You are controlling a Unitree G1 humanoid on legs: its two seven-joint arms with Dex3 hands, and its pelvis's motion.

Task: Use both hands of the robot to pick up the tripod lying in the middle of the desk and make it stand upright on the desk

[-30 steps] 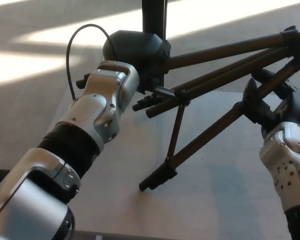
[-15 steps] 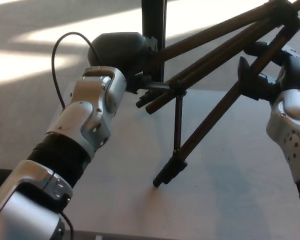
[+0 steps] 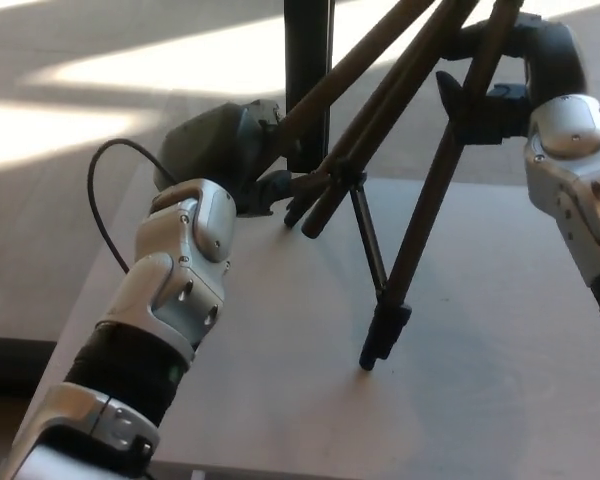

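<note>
**Tripod mid-swing, one foot down on the table**

The step in hand is the raising itself. The tripod [image 3: 400, 150] is tilted steeply over the table [image 3: 480, 400], not yet upright: one leg's rubber foot [image 3: 378, 345] appears to rest on the tabletop near the middle, while the other legs point up and away toward the top of the picture. The left hand [image 3: 230, 150] is closed on the tripod's low end, on one leg near the spreader brace [image 3: 368, 235]; most of that hand is hidden behind its own wrist, so the exact hold is unclear. The right hand [image 3: 510, 70] is clamped round the leg whose foot is on the table, high at the right.

Next, I judge, the raised legs must be brought down so that all the feet reach the table, the planted foot serving as a pivot. The risk is that foot skidding on the smooth surface.

Against the picture of a second ago, the tripod has swung from nearly level to steep. The right hand has climbed from mid-right to the upper edge; the left hand has dropped lower and further left. The foot has shifted rightward across the table.
</note>
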